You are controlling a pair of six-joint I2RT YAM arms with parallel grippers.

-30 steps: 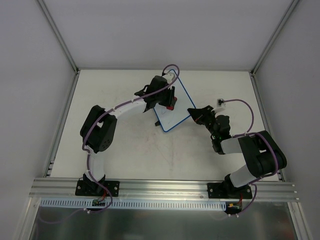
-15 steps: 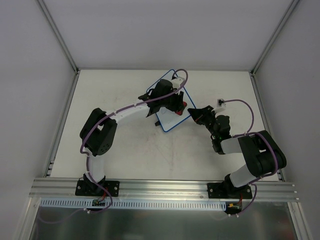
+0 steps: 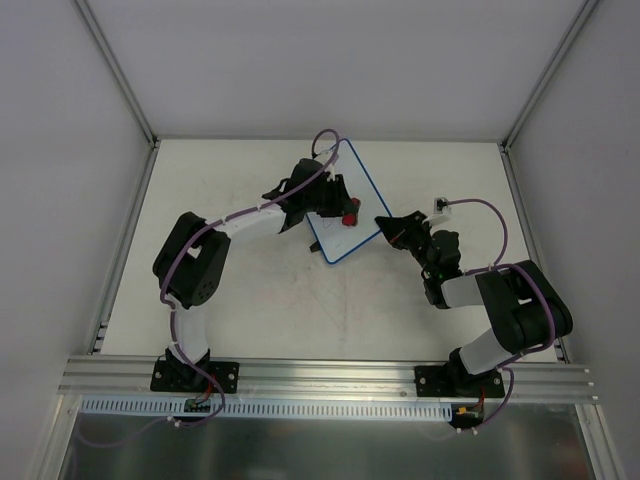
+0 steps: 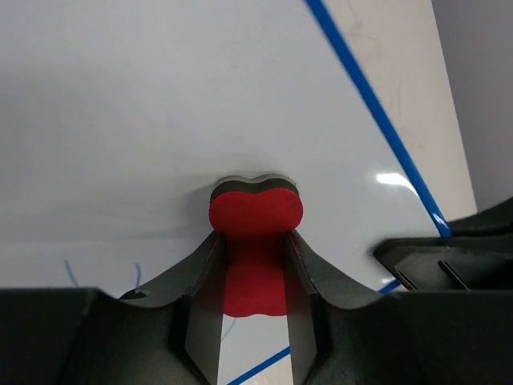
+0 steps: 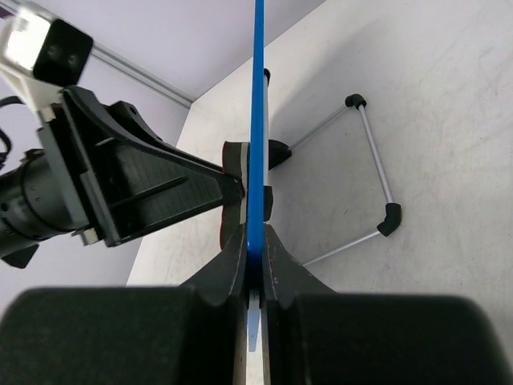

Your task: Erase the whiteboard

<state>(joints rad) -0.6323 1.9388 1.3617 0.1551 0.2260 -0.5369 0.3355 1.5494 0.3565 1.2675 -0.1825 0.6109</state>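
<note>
The whiteboard [image 3: 345, 240] is white with a thin blue rim and is held tilted at the table's back centre. My right gripper [image 3: 386, 228] is shut on its right edge; the right wrist view shows the rim [image 5: 258, 120] edge-on between my jaws [image 5: 253, 249]. My left gripper [image 3: 343, 210] is shut on the small red eraser [image 3: 350, 216]. In the left wrist view the eraser [image 4: 256, 212] presses against the board face [image 4: 160, 120], held at my gripper [image 4: 252, 245]. Faint blue marks [image 4: 69, 273] show at the lower left of the board.
A thin metal wire stand with black tips [image 5: 373, 160] lies on the table behind the board. A small white camera with a cable [image 3: 440, 205] sits on my right wrist. Grey walls enclose the table on three sides.
My left gripper swept the eraser right across the board half a second ago and has now come back left. The right gripper has kept its hold without moving.
</note>
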